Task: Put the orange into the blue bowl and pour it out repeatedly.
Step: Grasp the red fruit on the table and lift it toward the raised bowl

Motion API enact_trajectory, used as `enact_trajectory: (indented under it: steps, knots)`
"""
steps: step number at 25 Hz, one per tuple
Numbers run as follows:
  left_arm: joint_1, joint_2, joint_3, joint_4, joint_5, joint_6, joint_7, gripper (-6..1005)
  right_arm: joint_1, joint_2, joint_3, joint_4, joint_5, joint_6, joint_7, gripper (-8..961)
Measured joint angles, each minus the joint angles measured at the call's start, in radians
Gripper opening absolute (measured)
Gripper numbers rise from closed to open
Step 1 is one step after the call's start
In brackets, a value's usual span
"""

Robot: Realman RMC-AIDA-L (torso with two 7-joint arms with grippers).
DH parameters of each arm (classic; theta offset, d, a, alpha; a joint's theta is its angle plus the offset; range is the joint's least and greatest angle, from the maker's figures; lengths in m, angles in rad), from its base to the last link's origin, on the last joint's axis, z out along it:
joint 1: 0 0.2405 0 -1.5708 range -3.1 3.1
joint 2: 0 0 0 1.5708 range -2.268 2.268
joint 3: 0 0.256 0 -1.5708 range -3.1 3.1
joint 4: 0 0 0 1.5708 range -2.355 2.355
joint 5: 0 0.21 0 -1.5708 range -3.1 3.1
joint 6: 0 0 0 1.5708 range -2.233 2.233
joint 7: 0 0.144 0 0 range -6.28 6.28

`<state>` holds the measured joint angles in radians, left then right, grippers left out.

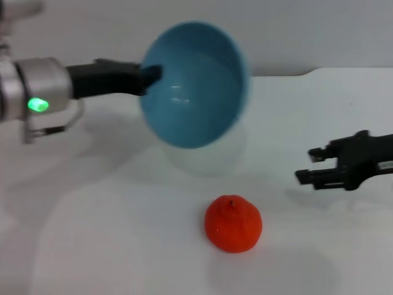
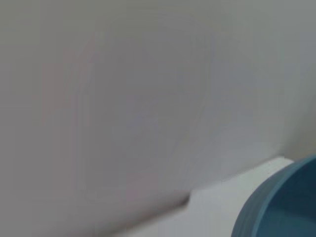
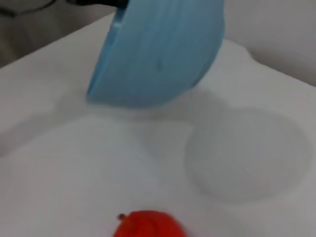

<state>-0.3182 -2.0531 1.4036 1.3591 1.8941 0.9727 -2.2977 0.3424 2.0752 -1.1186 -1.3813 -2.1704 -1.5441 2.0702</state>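
Observation:
The blue bowl (image 1: 193,86) hangs above the table, tipped on its side with its empty inside facing me. My left gripper (image 1: 150,77) is shut on the bowl's left rim. The orange (image 1: 233,224) lies on the white table (image 1: 92,233) in front of the bowl and below it, stem nub up. Off to the right, my right gripper (image 1: 311,165) hovers well above the table, open and holding nothing. In the right wrist view the bowl (image 3: 158,52) shows its ribbed outside and the orange (image 3: 148,224) peeks in at the frame's edge. The bowl's edge (image 2: 281,202) shows in the left wrist view.
The table's far edge meets a pale wall (image 1: 307,31) behind the bowl. A faint round mark (image 3: 247,153) shows on the table surface beneath the bowl.

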Motion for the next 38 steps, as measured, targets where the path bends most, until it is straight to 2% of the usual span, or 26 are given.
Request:
enact_trajectory:
  steps: [1,2,3,6,9,13,18,28,35,38]
  knots:
    - [-0.051,0.002,-0.136,-0.015,0.114,0.162,-0.145,-1,0.005,0.001,-0.052,0.0,0.011,0.025,-0.024,533]
    - [-0.071,0.002,-0.195,-0.015,0.172,0.238,-0.201,-1,0.008,0.001,-0.082,0.001,0.014,0.042,-0.028,532]
    - [-0.071,0.002,-0.195,-0.015,0.172,0.238,-0.201,-1,0.008,0.001,-0.082,0.001,0.014,0.042,-0.028,532]
    - [-0.105,0.002,-0.33,0.013,0.314,0.42,-0.269,-1,0.021,0.002,-0.17,0.015,0.016,0.097,-0.027,530]
    - [-0.108,0.004,-0.385,0.05,0.385,0.514,-0.301,-1,0.043,0.002,-0.263,0.045,0.017,0.156,-0.024,529]
    - [-0.104,0.008,-0.399,0.096,0.516,0.587,-0.355,-1,0.08,0.0,-0.389,0.09,0.024,0.22,-0.019,527]
    - [-0.105,0.003,-0.4,0.124,0.608,0.656,-0.372,-1,0.092,0.001,-0.442,0.109,0.027,0.261,-0.015,525]
    - [-0.116,-0.002,-0.384,0.134,0.604,0.67,-0.366,-1,0.131,0.002,-0.53,0.263,0.037,0.362,-0.007,520]
    - [-0.125,-0.003,-0.341,0.16,0.604,0.671,-0.373,-1,0.132,0.002,-0.549,0.28,0.038,0.399,0.001,517]
    - [-0.132,-0.004,-0.323,0.159,0.603,0.672,-0.373,-1,0.128,0.001,-0.544,0.275,0.038,0.4,0.001,405]
